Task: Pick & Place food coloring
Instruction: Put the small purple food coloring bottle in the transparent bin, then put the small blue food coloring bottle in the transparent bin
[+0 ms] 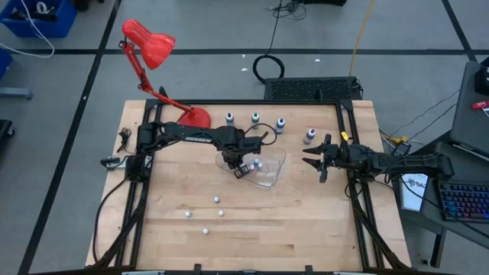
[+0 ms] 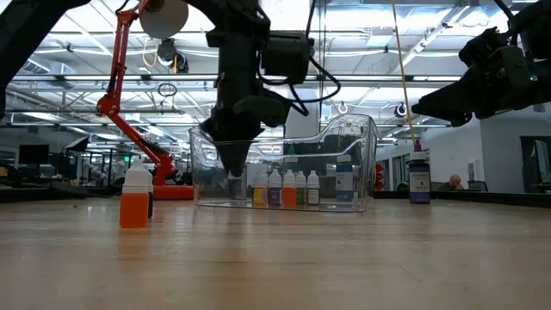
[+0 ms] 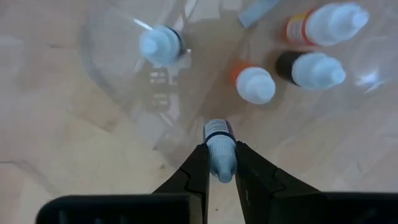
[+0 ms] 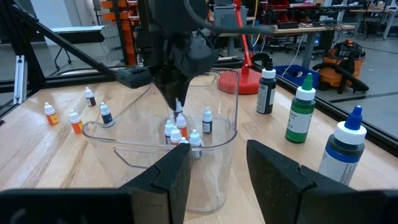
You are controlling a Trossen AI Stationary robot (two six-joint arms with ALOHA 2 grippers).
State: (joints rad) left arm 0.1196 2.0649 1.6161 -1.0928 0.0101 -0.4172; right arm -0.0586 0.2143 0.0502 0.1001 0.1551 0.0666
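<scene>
Red desk lamp (image 1: 153, 53), clear plastic container (image 1: 271, 169), small white-capped dropper bottles.

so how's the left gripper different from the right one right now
The left gripper is shut on a small dropper bottle and reaches down into the clear container. The right gripper is open, holds nothing and waits beside the container. Both are dark two-finger grippers.
</scene>
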